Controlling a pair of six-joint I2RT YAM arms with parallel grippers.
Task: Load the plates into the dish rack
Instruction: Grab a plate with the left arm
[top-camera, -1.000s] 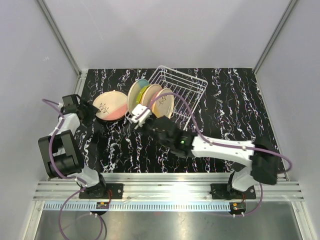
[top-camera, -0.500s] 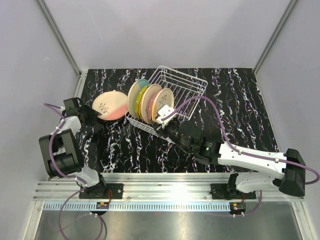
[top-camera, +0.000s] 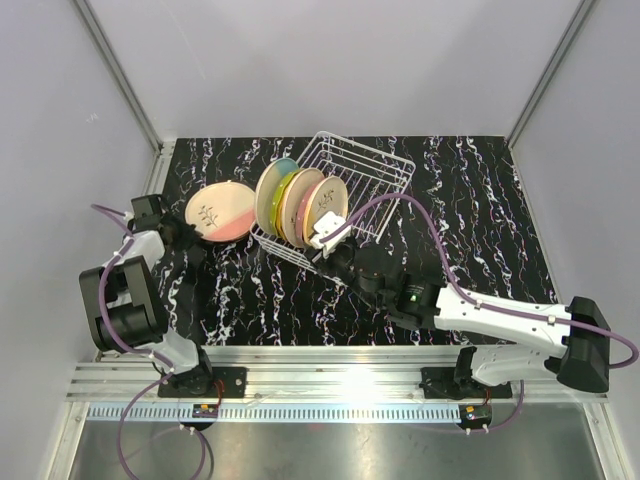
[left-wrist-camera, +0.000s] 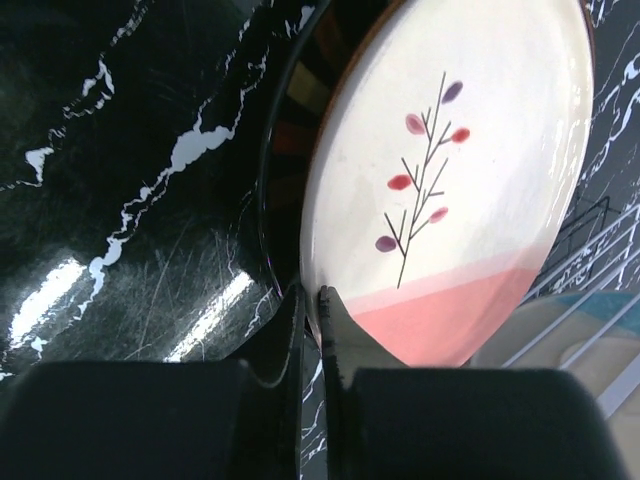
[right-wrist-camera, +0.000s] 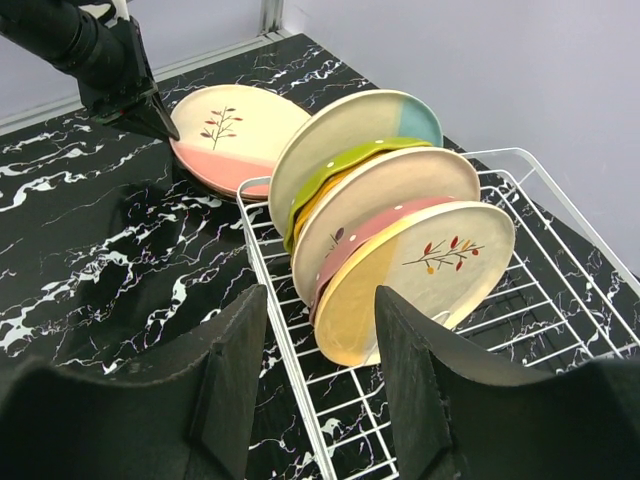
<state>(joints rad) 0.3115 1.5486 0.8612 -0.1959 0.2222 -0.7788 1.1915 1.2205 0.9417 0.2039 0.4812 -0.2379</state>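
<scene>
Overhead, the left gripper (top-camera: 190, 232) reaches the stack of plates near the left edge of the black white-veined marbled desk (top-camera: 480, 220), toward its far left corner. Its fingers are pressed together, clamped on the near rim of the top plate, a round cream-and-pink plate with a dark sprig motif (top-camera: 220, 212). From the left wrist, the left gripper (left-wrist-camera: 322, 310) pinches that rim where the cream glaze meets the pink band; the cream-and-pink plate (left-wrist-camera: 440, 180) extends away from the fingertips. A glossy black plate (left-wrist-camera: 290, 110) lies directly beneath it, its rim showing on the left.

The right gripper (top-camera: 325, 232) has its jaws standing apart and holds nothing. It hangs at the near left side of the white wire dish rack (top-camera: 370, 175), which sits askew near the middle of the desk's far edge. Between the fingers (right-wrist-camera: 235, 380) the right wrist view shows the rack (right-wrist-camera: 560, 290) with plates standing on edge in its left end, packed close and leaning:
- a cream-and-blue plate (right-wrist-camera: 350, 130), nearest the stack;
- a yellow-green plate (right-wrist-camera: 340, 165);
- a cream plate;
- a pink plate (right-wrist-camera: 390, 200);
- a cream-and-yellow plate with a red sprig (right-wrist-camera: 430, 260), nearest the right gripper.

The rack's right end holds no plates.
</scene>
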